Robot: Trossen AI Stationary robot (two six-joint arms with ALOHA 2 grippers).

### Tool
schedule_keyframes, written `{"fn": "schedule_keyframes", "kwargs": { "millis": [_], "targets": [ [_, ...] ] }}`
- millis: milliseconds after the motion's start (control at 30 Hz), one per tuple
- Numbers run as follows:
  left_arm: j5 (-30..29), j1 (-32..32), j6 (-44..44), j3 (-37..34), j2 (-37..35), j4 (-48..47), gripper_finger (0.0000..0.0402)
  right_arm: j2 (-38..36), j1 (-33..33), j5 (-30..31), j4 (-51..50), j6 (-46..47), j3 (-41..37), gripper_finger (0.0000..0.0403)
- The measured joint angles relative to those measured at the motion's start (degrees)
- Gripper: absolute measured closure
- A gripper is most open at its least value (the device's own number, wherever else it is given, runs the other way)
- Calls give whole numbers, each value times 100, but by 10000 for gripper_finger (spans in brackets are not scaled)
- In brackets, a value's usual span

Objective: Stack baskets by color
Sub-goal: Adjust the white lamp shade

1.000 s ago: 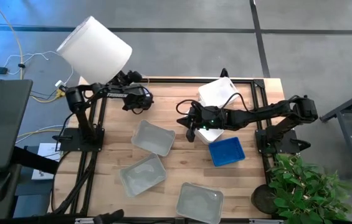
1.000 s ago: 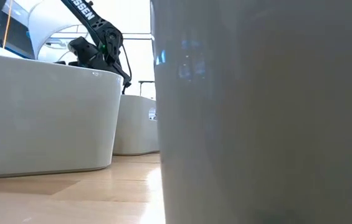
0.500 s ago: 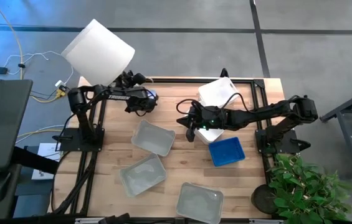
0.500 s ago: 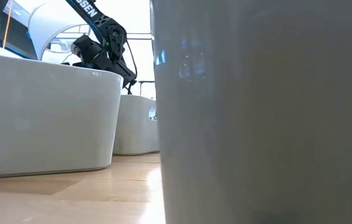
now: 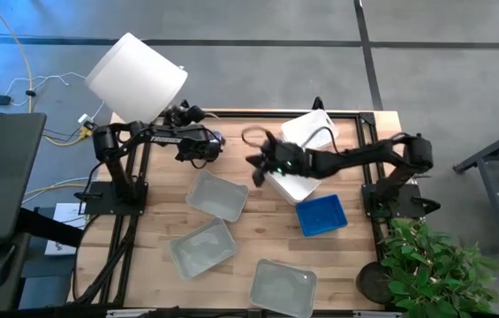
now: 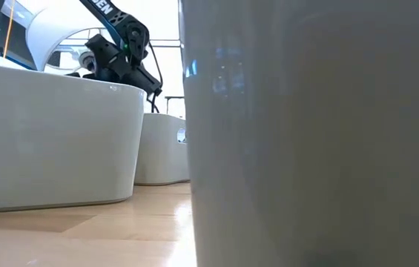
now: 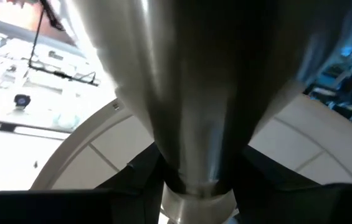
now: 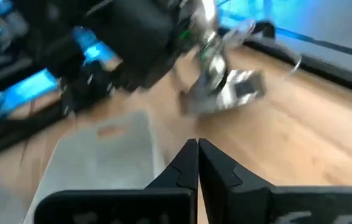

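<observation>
left claw [image 5: 207, 147]: we see it near the back-left of the desk [image 5: 258, 243], up against the base of the lampshade [image 5: 137, 77]. Its wrist view is filled by a shiny metal stem and the white shade, so it looks clamped on the lamp's stem, though we can't see the fingers themselves well enough to swear to it.

right claw [image 5: 256, 168]: reached out toward the middle of the desk, just left of the white baskets. In its wrist view the two dark fingers [image 8: 195, 163] are pressed together with nothing between them, so it's closed and empty.

white baskets [image 5: 303, 144]: at the back, right of centre, partly under the right arm. We can't count how many are nested.

blue basket [image 5: 321, 215]: just in front of the white ones, right side. Could be more than one nested, can't tell.

grey baskets: three, all separate. One [image 5: 217, 195] mid-desk in front of the left claw, one [image 5: 202, 247] nearer the front-left, one [image 5: 283, 287] at the front edge near centre.

low view: mostly blocked by a pale basket wall right at the lens, and we only catch the left arm [image 6: 120, 48] beyond another basket.

plant [image 5: 430, 269]: off the front-right corner.
</observation>
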Motion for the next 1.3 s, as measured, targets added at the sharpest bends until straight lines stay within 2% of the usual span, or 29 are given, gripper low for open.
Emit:
{"fn": "schedule_keyframes", "kwargs": {
  "millis": [233,567,867,1300],
  "targets": [
    [45,-235,204,-4,-96,-20,271,1185,-616,-359,-919,36,1610,403],
    [-101,-573,209,-2,-110,-31,271,2621,-828,-1050,-899,804,2633,403],
    [-136,-604,146,-26,-112,-93,269,2861,-763,-1081,-747,908,2728,403],
    [-173,-764,-113,-97,-112,-39,242,2922,-745,-1123,-630,970,2646,403]
  ]
}}
